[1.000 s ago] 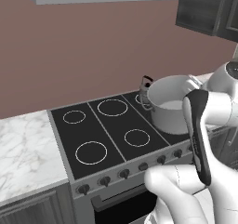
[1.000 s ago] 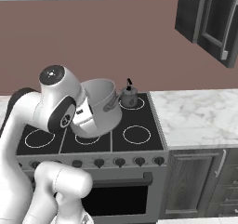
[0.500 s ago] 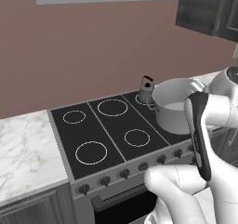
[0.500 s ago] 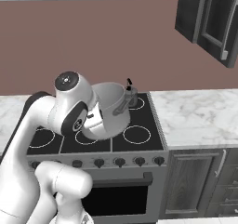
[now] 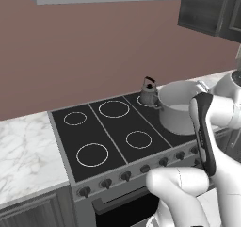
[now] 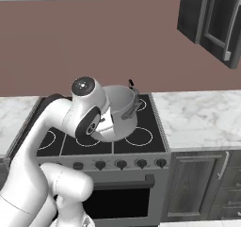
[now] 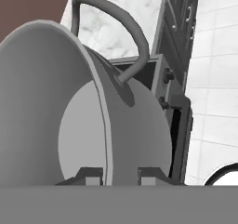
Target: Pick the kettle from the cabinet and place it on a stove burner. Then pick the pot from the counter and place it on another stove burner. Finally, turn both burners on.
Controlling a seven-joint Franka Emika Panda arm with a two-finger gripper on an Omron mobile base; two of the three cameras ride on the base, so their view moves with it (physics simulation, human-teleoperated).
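Carried further over the cooktop (image 5: 110,134), the pot (image 6: 117,112) hangs tilted, pincer (image 7: 120,174) clamped astride its rim.

— Where did the kettle (image 5: 148,93) sit?
— On the cooktop's (image 5: 108,132) back right burner, behind the pot (image 5: 178,112).
— And the pot?
— Over the cooktop's right side; counter (image 6: 202,117) lay further right, cabinet (image 6: 212,21) above it.

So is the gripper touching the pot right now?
Touching. In the hand view the gripper straddles the pot rim, one fingertip inside the wall and one outside, pressed against it.
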